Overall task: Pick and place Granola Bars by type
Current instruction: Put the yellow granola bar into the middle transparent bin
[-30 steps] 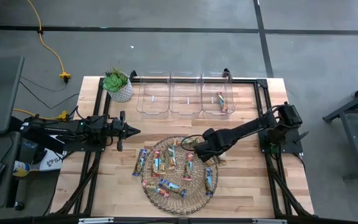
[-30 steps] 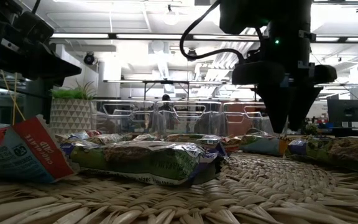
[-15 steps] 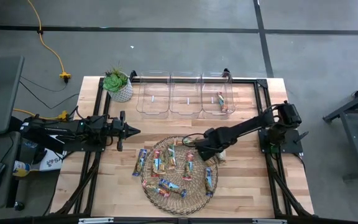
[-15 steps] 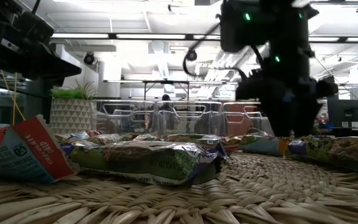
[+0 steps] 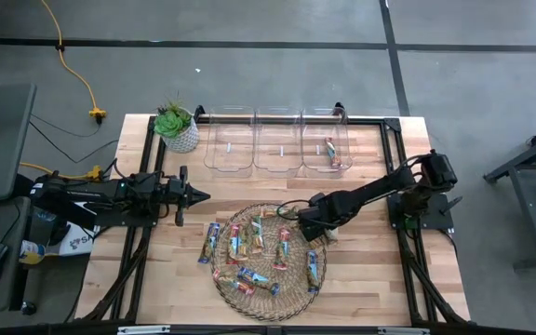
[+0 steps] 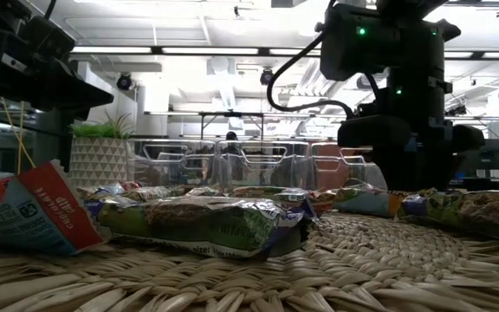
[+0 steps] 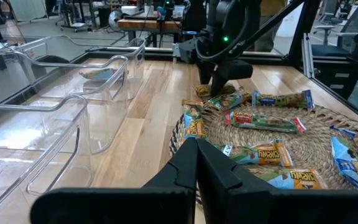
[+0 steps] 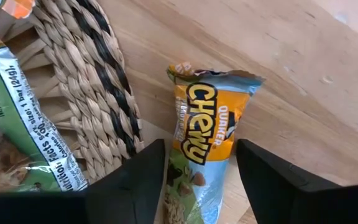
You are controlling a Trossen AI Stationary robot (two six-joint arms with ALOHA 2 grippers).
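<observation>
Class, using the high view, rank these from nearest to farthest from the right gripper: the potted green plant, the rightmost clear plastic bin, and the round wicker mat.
1. Round wicker mat: the right gripper hangs at its right edge.
2. Rightmost clear plastic bin: toward the table's far side.
3. Potted green plant: far left corner.

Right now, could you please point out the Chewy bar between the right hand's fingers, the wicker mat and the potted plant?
Chewy bar (image 8: 205,149): right wrist view, middle of the orange wrapper.
Wicker mat (image 8: 98,93): right wrist view, woven rim.
Potted plant (image 5: 177,127): high view, leaves above the white pot.
</observation>
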